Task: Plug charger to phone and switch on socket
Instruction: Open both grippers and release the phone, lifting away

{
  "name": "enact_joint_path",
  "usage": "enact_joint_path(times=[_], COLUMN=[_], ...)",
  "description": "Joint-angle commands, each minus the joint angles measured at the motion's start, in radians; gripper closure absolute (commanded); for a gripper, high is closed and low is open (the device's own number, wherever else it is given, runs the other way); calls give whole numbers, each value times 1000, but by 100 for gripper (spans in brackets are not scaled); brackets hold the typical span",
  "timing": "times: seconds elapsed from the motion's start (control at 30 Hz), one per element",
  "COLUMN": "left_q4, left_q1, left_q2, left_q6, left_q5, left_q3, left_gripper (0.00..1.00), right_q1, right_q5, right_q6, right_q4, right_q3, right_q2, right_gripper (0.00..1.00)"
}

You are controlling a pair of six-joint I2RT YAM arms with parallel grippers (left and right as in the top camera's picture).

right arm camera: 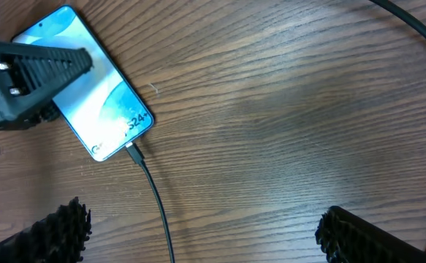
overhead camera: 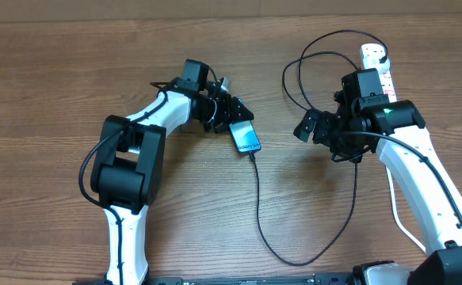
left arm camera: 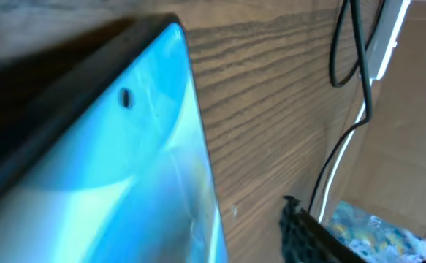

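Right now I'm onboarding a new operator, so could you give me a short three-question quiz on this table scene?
1. True or false: the charger has its tip at a short edge of the phone.
2. Short answer: on which arm's side of the table does the socket lie?
3. Pick one. The right end effector is: A) open above bare table; B) shut on the charger; C) shut on the phone.
Key: 1 true; 2 the right arm's side; 3 A.
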Motion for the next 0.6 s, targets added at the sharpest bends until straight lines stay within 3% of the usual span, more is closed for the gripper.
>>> enact_joint_path(times=[0.0,0.13,0.3,0.4,0.57], left_q4=[-70,-140,-276,-362,-387], left_q1=[35,44,46,46,47], left_q2=[58,57,58,57,57], left_q6=[0,-9,-14,-10,-3], left_q5=[-220,-284,-403,-493,-502], left_q3=[-29,-3,69,118,140], left_gripper=[47,43,24,22,22], right_q1=[-2,-2,-2,-2,-2], right_q5=[7,7,7,7,7], right_q6=[-7,-7,-7,-7,-8], right_q4=[5,4,4,4,4], right_q3=[-9,-9,-9,-9,-9], right_q2=[3,3,3,3,3], right_gripper=[0,0,0,0,0])
